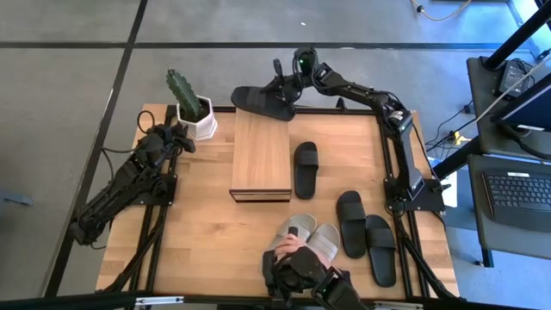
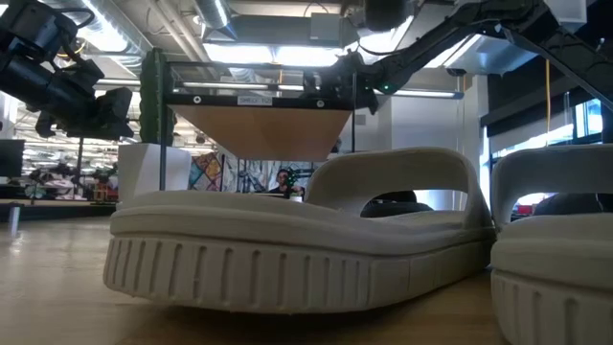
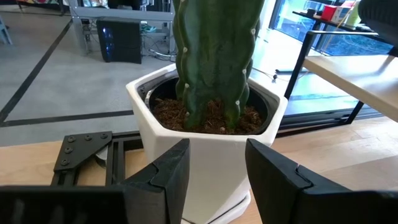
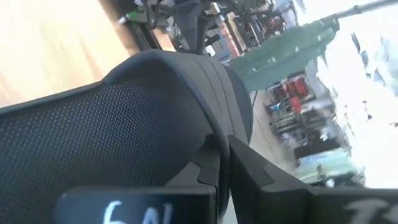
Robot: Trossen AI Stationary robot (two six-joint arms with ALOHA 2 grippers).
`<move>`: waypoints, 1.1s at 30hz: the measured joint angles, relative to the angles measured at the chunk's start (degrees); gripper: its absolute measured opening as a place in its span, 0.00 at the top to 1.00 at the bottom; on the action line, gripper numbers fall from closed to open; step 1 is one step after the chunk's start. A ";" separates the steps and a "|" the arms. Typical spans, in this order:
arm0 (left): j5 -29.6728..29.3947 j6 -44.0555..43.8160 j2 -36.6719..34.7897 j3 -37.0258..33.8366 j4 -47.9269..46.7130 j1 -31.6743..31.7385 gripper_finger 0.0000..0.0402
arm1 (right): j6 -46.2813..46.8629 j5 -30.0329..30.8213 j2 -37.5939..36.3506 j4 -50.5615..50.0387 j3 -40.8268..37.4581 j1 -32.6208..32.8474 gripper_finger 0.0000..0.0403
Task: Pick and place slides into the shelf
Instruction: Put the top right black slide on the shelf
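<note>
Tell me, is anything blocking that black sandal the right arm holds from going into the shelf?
Nothing visible does. The right gripper holds a black slide just beyond the shelf, at its far end. The cactus pot stands off to the side.

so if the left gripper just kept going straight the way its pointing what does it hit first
Most likely the white cactus pot. The left gripper has its open fingers aimed squarely at the pot's near wall, with the cactus rising just behind. How much gap remains is hard to judge.
</note>
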 joint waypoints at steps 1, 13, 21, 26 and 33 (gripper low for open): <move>0.00 0.01 0.00 -0.01 0.00 0.00 0.63 | 1.63 0.02 0.00 0.00 0.00 0.02 0.95; 0.00 0.00 0.01 -0.02 0.00 0.01 0.63 | 0.49 0.02 0.02 0.22 0.00 0.26 0.95; 0.00 -0.01 0.01 -0.02 0.00 0.00 0.63 | -0.59 -0.04 0.02 0.21 0.00 0.26 0.89; 0.00 -0.01 0.01 -0.02 0.00 0.01 0.63 | -0.49 -0.07 0.02 0.20 0.00 0.26 0.81; 0.00 -0.01 0.01 0.00 0.00 0.02 0.63 | -0.40 -0.09 0.02 0.17 0.00 0.26 0.76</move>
